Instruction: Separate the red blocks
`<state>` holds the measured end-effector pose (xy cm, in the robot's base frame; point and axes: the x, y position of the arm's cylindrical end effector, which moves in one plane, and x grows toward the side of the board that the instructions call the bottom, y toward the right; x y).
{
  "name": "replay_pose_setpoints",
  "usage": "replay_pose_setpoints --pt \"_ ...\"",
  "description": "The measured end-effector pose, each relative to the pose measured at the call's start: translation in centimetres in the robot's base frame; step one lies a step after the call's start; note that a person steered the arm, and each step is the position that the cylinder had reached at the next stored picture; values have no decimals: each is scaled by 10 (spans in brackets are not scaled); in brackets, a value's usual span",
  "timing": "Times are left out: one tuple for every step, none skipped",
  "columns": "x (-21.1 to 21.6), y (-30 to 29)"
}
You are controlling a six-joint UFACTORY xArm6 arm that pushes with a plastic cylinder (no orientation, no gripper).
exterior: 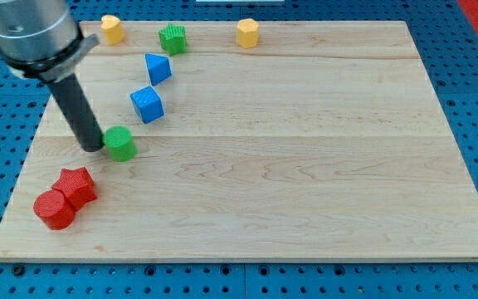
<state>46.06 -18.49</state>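
Two red blocks touch each other at the view's lower left: a red star-shaped block [76, 185] and a red cylinder [54, 209] just below-left of it. My tip [95, 147] rests on the board above the red star, a short gap away from it. The tip is right beside the left side of a green cylinder [121, 144], touching or nearly touching it.
A blue cube [148, 104] and a blue wedge-like block [158, 68] lie above the green cylinder. Along the top edge of the wooden board [305, 166] stand a yellow block [112, 29], a green block [173, 38] and another yellow block [248, 33].
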Motion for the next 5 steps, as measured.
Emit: replay_pose_setpoints --pt "4 -4" --pt "19 -77" --pt "56 -89" --pt "102 -61" --pt "108 -41"
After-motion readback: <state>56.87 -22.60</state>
